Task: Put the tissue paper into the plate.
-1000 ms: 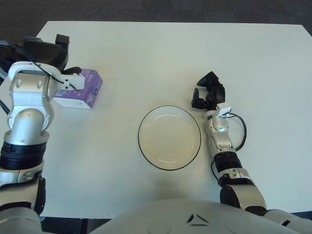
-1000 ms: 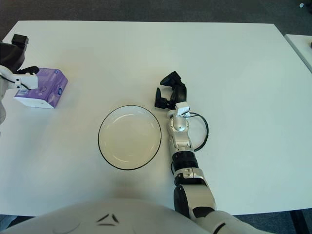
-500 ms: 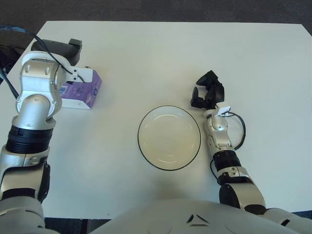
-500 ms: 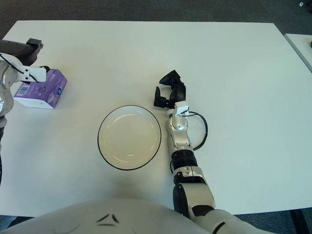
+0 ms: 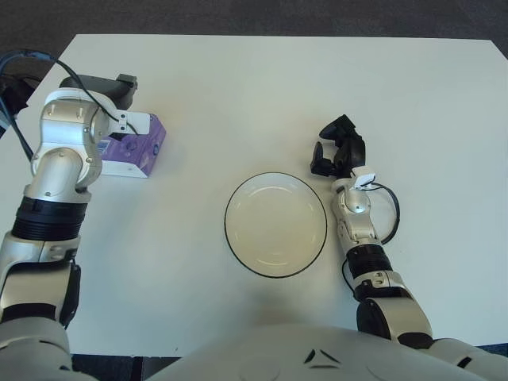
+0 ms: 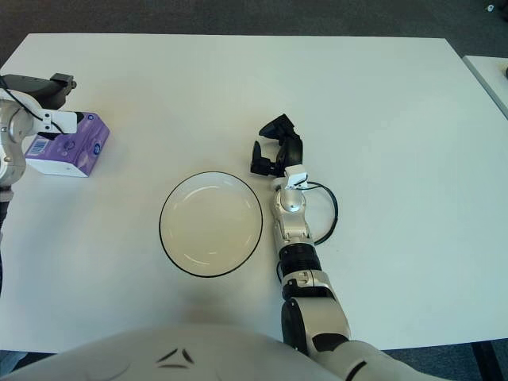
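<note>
Left hand (image 5: 99, 87) sits over the purple tissue pack (image 5: 135, 147) at upper left, grip unclear, while the right hand (image 5: 337, 151), fingers curled empty, shows right of the plate (image 5: 238, 198).

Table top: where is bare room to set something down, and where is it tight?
Bare table lies beyond the plate, and between it and the tissue pack. Tight: the left hand at the pack, the right hand beside the plate's far right rim.

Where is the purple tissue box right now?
The tissue pack sits at the table's far left, left of the plate, with the left hand over it. The right hand shows beside the plate's right.
</note>
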You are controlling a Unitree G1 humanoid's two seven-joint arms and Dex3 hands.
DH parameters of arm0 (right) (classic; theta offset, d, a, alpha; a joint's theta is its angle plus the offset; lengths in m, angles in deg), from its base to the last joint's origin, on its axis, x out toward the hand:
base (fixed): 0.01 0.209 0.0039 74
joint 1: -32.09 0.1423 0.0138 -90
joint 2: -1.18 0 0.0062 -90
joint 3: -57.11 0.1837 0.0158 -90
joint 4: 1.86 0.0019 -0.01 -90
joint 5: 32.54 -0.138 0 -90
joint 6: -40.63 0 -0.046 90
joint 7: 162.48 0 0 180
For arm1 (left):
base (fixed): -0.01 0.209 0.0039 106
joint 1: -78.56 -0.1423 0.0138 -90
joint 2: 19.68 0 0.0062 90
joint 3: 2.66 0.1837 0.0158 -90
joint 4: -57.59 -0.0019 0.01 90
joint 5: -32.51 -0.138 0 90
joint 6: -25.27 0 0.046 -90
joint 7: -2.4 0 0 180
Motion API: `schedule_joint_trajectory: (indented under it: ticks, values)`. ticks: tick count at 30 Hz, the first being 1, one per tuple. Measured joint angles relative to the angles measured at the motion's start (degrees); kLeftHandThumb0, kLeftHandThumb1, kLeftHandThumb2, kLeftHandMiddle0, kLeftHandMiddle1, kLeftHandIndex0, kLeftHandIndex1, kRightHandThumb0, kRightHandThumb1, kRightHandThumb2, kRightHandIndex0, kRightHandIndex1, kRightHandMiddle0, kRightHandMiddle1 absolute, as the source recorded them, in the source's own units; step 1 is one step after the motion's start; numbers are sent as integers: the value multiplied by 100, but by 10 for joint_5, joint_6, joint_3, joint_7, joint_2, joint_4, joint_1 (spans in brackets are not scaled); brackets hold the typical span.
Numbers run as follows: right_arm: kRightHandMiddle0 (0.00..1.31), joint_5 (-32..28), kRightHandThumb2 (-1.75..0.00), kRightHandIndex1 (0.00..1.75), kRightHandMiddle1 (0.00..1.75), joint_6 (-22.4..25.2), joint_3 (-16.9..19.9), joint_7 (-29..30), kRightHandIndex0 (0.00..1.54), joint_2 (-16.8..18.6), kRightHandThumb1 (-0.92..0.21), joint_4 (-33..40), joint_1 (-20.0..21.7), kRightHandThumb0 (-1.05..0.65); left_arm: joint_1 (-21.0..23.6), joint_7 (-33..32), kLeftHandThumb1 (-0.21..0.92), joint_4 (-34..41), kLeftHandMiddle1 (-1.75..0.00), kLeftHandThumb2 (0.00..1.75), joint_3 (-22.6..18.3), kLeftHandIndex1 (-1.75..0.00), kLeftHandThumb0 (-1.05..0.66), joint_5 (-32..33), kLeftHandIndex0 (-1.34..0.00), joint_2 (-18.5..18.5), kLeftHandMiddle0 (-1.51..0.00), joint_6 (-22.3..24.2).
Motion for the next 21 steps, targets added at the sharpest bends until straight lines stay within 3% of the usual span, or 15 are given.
schedule_joint_trajectory:
  ticks: [6, 8, 15, 21]
  values:
    - [54, 0, -140, 175, 173, -4, 2, 0, 56, 0, -24, -3, 2, -1, 8, 1, 92, -12, -151, 125, 5, -48, -105, 2, 0, 2, -53, 5]
    - [58, 0, -141, 175, 163, -5, 2, 0, 65, 0, -21, -5, 3, -1, 10, 4, 92, -12, -147, 125, 6, -50, -105, 3, 0, 4, -54, 7]
    - [60, 0, -142, 175, 153, -7, 2, 0, 74, 0, -17, -9, 5, -1, 16, 45, 92, -12, -71, 125, 11, -82, -104, 14, 0, 14, -55, 13]
    - [60, 1, -143, 175, 153, -10, 2, 5, 75, 0, -17, -10, 5, -2, 16, 84, 92, -8, -59, 127, 19, -91, -104, 33, -3, 33, -58, 10]
